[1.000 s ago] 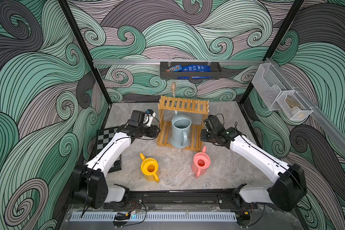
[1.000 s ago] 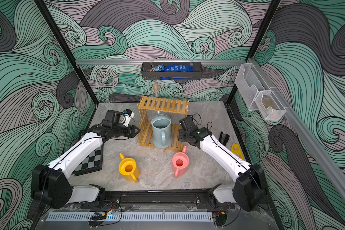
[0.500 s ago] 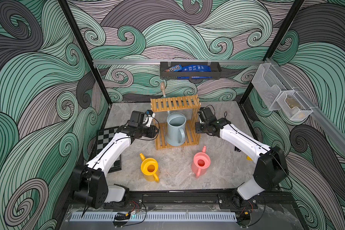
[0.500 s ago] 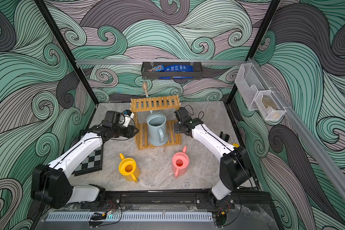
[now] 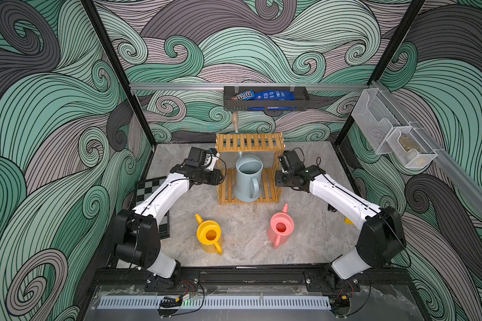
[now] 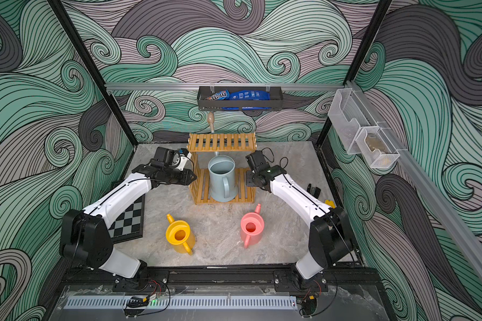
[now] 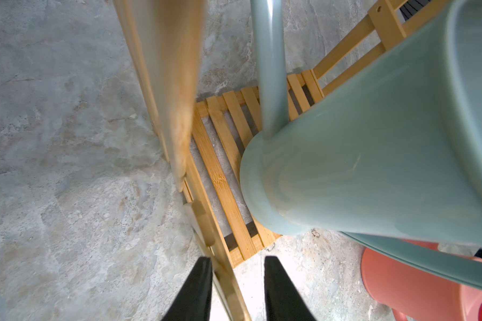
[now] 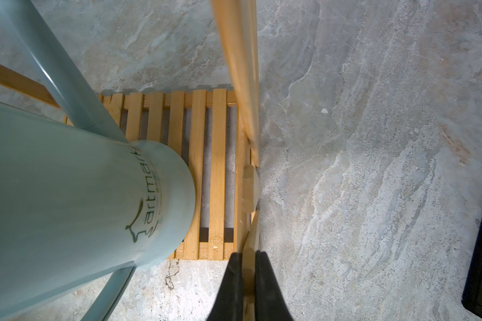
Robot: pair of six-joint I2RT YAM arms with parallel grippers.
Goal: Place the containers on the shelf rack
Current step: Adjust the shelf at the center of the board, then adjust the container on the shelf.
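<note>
Standing upright on the lower tier of the shelf rack [image 5: 249, 142] in both top views, the blue-grey watering can [image 5: 248, 178] had the yellow watering can [image 5: 209, 236] and pink watering can [image 5: 281, 228] in front of it on the table [image 5: 248, 258]. Left wrist view: the left hand [image 7: 237, 258] straddled a rack upright, narrowly parted, a gap showing on one side. Right wrist view: the right hand [image 8: 247, 254] was clamped on the opposite upright.

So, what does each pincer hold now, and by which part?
The right pincer is shut on a side strut of the shelf rack. The left pincer straddles the opposite side strut, jaws open, not gripping yet.
</note>
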